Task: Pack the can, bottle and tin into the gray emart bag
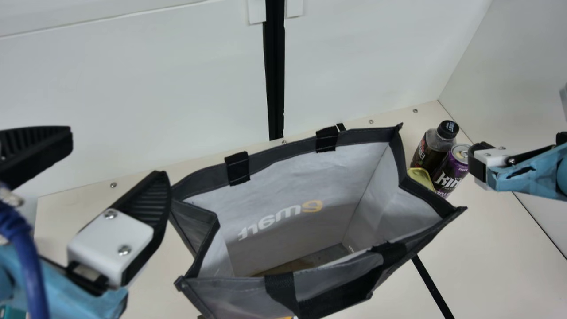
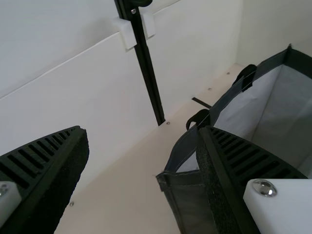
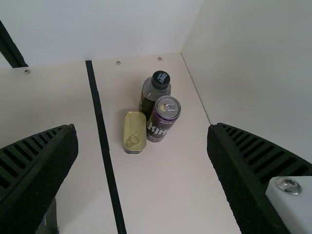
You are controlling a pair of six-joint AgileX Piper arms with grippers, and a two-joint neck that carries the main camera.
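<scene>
Left gripper [image 1: 117, 157] and right gripper [image 1: 480, 164] are holding jaws wide apart, both empty; can [image 1: 451, 170], bottle [image 1: 429, 151] and tin [image 1: 421, 177] are sitting on the surface [image 1: 500, 248], right of the bag [image 1: 310, 181]

From its neck, the main view peers down into a boxy gray fabric bag [image 1: 310, 177], sharing it with the left wrist view; the right's, looking down, shares the cylindrical purple metal can [image 1: 454, 170] at two o'clock.
</scene>
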